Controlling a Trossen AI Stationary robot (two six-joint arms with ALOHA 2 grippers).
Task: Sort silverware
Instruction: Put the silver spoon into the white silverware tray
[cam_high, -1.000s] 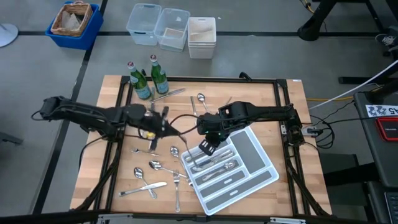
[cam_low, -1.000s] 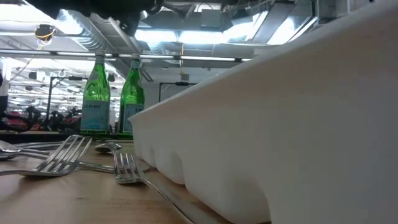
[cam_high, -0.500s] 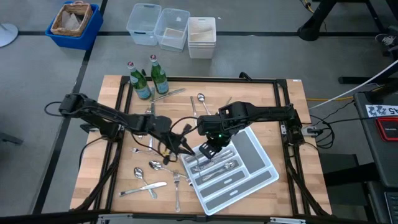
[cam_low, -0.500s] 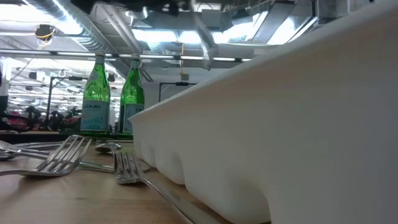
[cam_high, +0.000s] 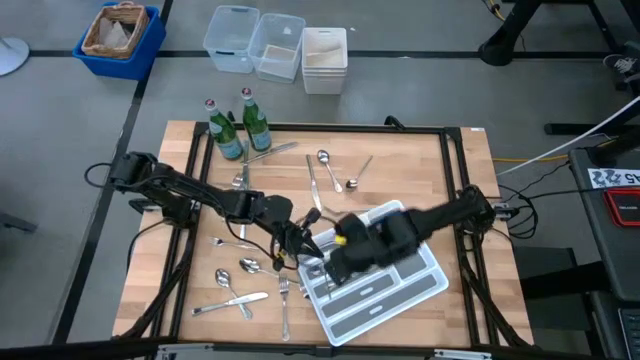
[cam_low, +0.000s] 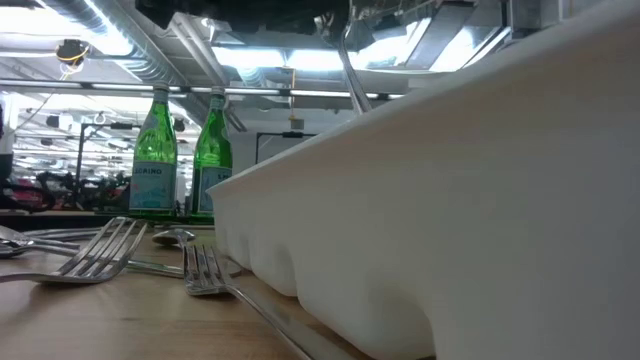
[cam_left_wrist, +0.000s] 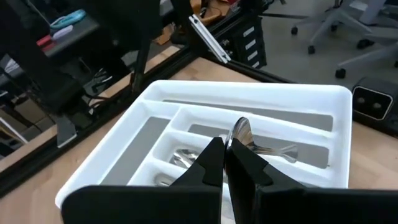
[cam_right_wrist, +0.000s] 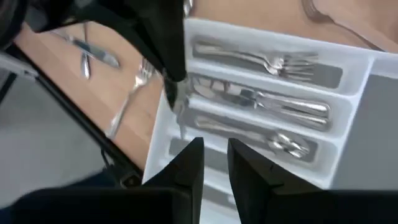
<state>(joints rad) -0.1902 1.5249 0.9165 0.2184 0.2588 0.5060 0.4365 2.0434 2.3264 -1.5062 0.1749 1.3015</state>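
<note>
My left wrist view alone shows the left gripper (cam_left_wrist: 225, 163) clamped on a spoon (cam_left_wrist: 240, 133) above the white tray (cam_left_wrist: 186, 93); right gripper (cam_right_wrist: 214, 163) half-parted, empty; bottle (cam_low: 154, 150) labels unreadable.

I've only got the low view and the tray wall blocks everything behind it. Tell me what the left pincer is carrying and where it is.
Observer: The left pincer is shut on a spoon, bowl sticking out past the fingertips, by the left rim of the white tray.
Operator: Report the right pincer.
Observer: The right pincer hangs over the tray, fingers apart with nothing between them.
Operator: Give me the tray's contents.
Observer: Forks lie in one compartment, with more silverware in the two beside it.
</note>
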